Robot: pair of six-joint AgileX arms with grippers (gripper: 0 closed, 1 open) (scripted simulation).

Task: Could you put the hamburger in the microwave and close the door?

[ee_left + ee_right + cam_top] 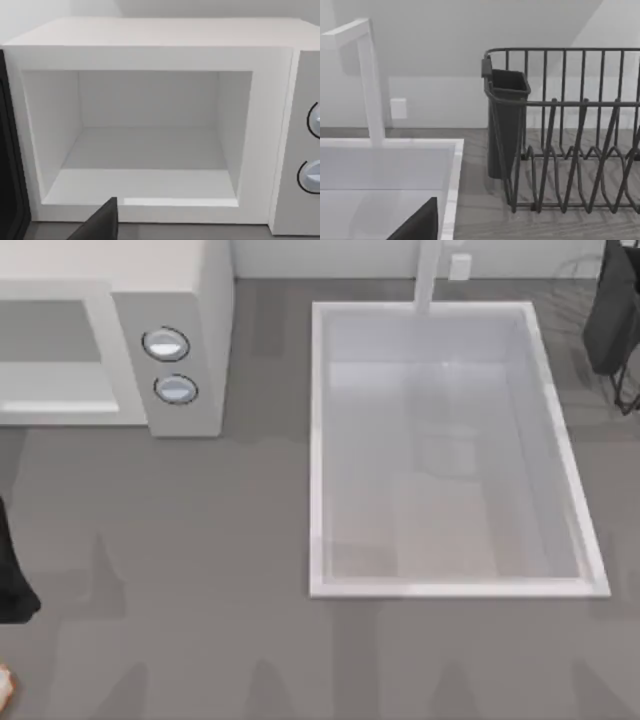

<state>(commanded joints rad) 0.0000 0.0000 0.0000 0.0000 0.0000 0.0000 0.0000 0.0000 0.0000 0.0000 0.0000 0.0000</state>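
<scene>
Microwave at the bench's far left corner, cavity gaping; hamburger just peeking at the near-left edge (claw state: cannot tell for either arm).

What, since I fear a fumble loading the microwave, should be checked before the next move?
1. Microwave cavity open toward left gripper: ok.
2. Cavity free of items: ok.
3. Hamburger located: cannot tell; a pale sliver at the top view's lower left edge may be it.
4. Hamburger gripped: cannot tell.
5. Door swung clear: ok.
6. Right gripper far off, by the dish rack: ok.
</scene>
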